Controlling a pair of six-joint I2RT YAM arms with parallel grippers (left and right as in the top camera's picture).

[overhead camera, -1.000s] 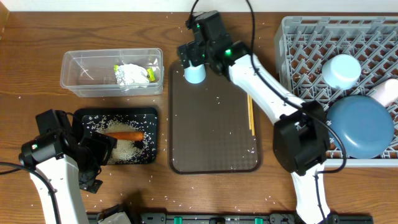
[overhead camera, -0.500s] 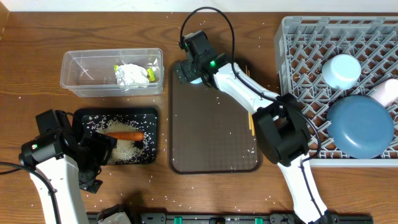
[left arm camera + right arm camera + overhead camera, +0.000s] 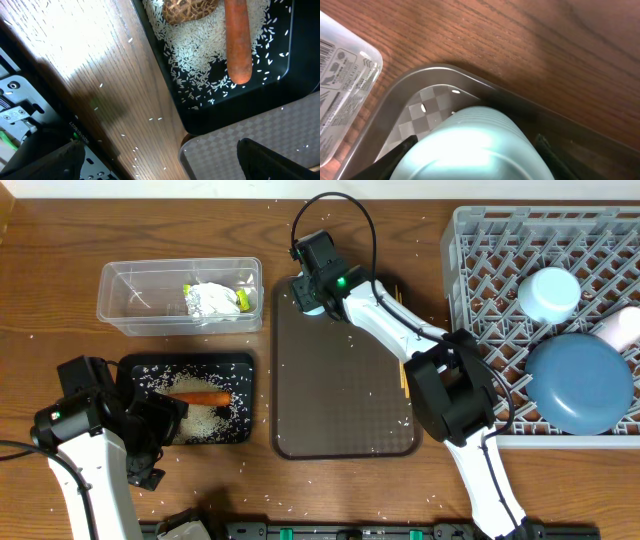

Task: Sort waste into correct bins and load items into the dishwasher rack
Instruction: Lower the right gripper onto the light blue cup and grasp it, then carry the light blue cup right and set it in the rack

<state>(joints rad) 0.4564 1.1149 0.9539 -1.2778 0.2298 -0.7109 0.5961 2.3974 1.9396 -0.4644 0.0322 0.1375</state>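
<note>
Right gripper [image 3: 311, 292] straddling a light-blue cup [image 3: 470, 147]; left gripper [image 3: 160, 165] hanging spread wide.
The cup is standing in a corner of the flat brown serving tray [image 3: 422, 102]; I cannot tell whether the fingers are clamping it. The shallow black rectangular tray [image 3: 252, 107] by the left gripper is holding a small orange carrot [image 3: 237, 40], a brown food lump [image 3: 190, 10] and loose white rice grains [image 3: 192, 57].

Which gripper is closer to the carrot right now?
Left. The left gripper sits at the edge of the black tray, beside the carrot; the right gripper is far off, around the light-blue cup on the brown tray.
</note>
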